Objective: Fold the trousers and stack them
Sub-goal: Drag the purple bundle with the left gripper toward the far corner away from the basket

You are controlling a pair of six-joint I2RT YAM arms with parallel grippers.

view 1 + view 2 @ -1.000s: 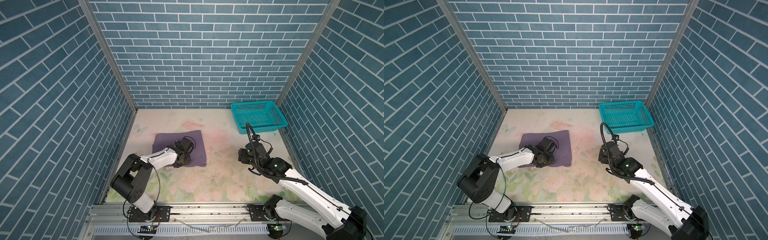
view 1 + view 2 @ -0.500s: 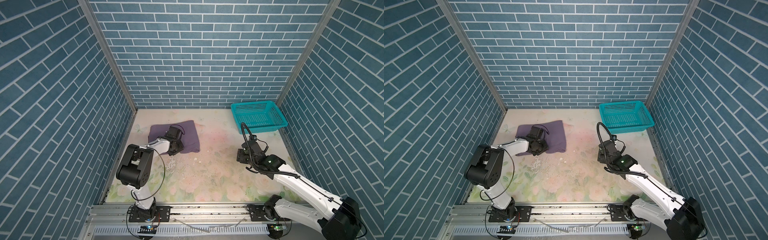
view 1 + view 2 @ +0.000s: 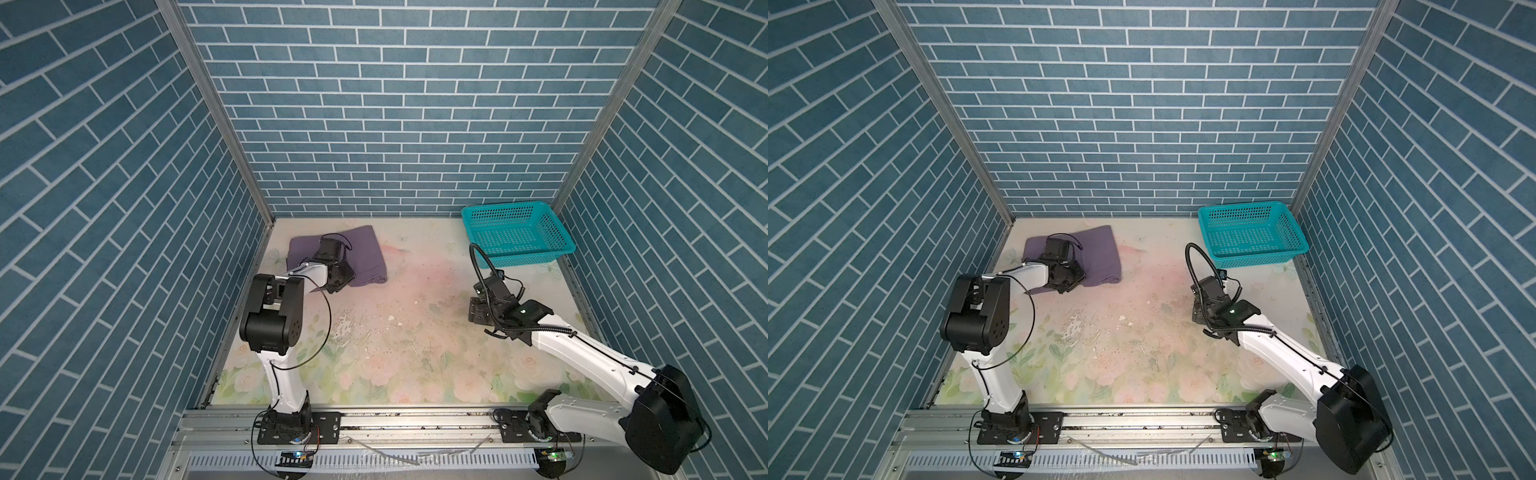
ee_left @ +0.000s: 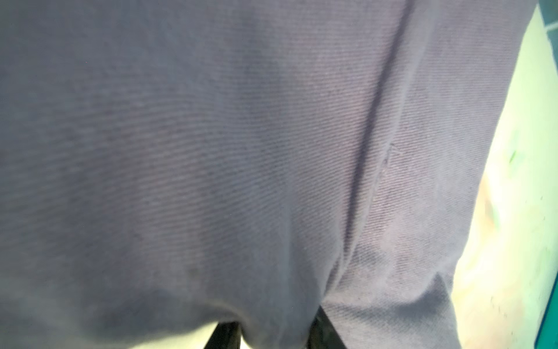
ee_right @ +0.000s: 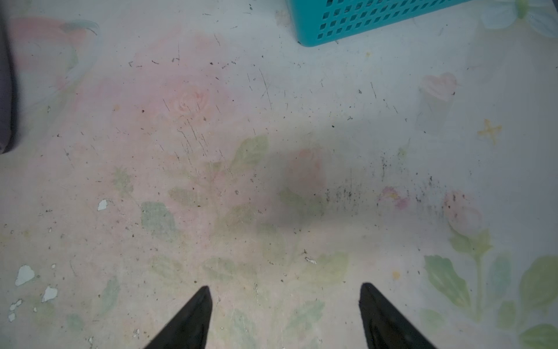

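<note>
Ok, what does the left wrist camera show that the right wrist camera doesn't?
Only the left wrist view: the trousers up close, filling the frame, with a long crease in the cloth and cloth bunched between the left fingers. Only the right wrist view: the right fingers spread apart over bare tabletop with nothing between them, plus a corner of the teal basket. Both: the floral table, and the trousers, though the right wrist view catches just a dark sliver at its edge.

Even, diffuse overhead light; both top views bright and sharp; soft grey shadow on the table [image 5: 302, 193] in the right wrist view; left wrist view blurred across the close trousers [image 4: 211, 151], table beyond washed out.
</note>
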